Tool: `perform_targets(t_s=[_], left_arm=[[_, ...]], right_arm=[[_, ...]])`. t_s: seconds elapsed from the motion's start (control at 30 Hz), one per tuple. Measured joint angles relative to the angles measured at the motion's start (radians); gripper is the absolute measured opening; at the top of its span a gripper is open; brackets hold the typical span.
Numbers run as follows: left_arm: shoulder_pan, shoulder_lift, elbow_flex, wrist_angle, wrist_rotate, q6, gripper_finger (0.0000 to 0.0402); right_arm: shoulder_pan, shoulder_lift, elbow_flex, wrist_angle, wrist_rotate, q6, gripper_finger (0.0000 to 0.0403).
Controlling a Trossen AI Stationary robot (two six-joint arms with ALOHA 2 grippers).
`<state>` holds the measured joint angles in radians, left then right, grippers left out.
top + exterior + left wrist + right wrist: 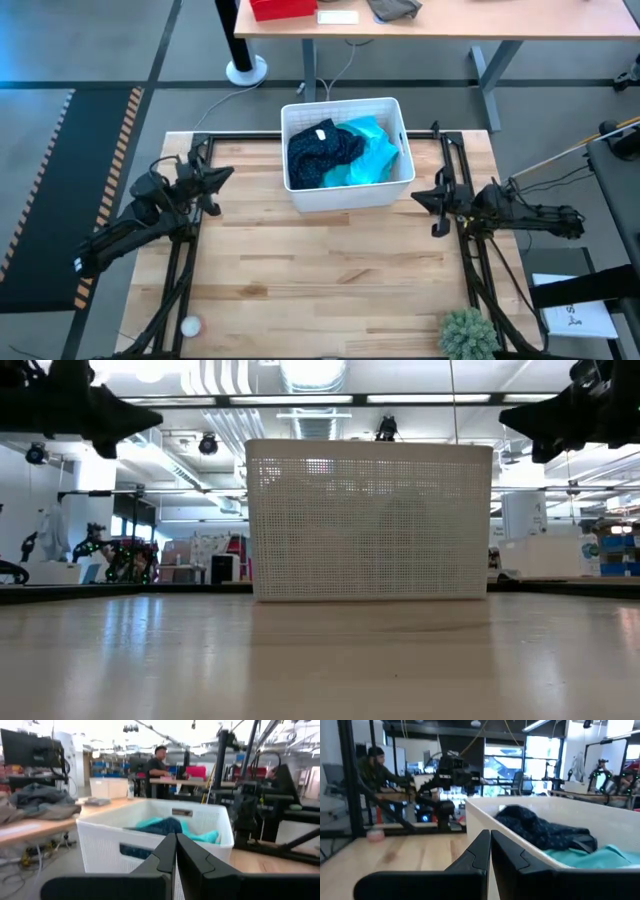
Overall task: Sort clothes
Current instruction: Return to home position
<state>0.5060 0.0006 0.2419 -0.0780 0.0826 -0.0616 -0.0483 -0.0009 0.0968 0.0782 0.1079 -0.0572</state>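
A white plastic basket (345, 195) stands at the far middle of the table. In it lie a navy dotted garment (320, 150) and a teal garment (375, 150), also seen as navy cloth (540, 827) and teal cloth (592, 857) in the right wrist view. My left gripper (225, 175) hovers shut at the table's left, left of the basket, pointing toward it. My right gripper (418, 196) hovers shut at the table's right, just right of the basket. Neither holds anything.
A small white-topped tub or roll lies near the front left corner and a green plant (468, 335) at the front right. Arm frames run along both table sides. Behind the table stands a desk (470, 25) with a red box and grey cloth. People show in the room beyond.
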Motion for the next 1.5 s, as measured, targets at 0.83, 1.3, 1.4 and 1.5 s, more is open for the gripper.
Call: perform_targets(t_s=[0.83, 1.3, 1.4, 1.5], left_arm=[[-0.019, 0.006, -0.232, 0.211, 0.040, -0.074, 0.0000], [-0.156, 0.000, -0.232, 0.217, 0.026, -0.079, 0.0000], [-0.212, 0.001, -0.232, 0.201, -0.030, -0.071, 0.0000], [-0.262, 0.005, -0.232, 0.195, -0.077, -0.061, 0.0000]], right_arm=[[0.000, 0.001, -0.081, 0.054, 0.024, 0.021, 0.0000], [0.002, 0.001, -0.042, 0.038, -0.032, 0.039, 0.0000], [0.002, 0.001, -0.060, 0.044, -0.026, 0.044, 0.0000], [0.002, 0.001, -0.083, 0.022, 0.007, 0.059, 0.0000]])
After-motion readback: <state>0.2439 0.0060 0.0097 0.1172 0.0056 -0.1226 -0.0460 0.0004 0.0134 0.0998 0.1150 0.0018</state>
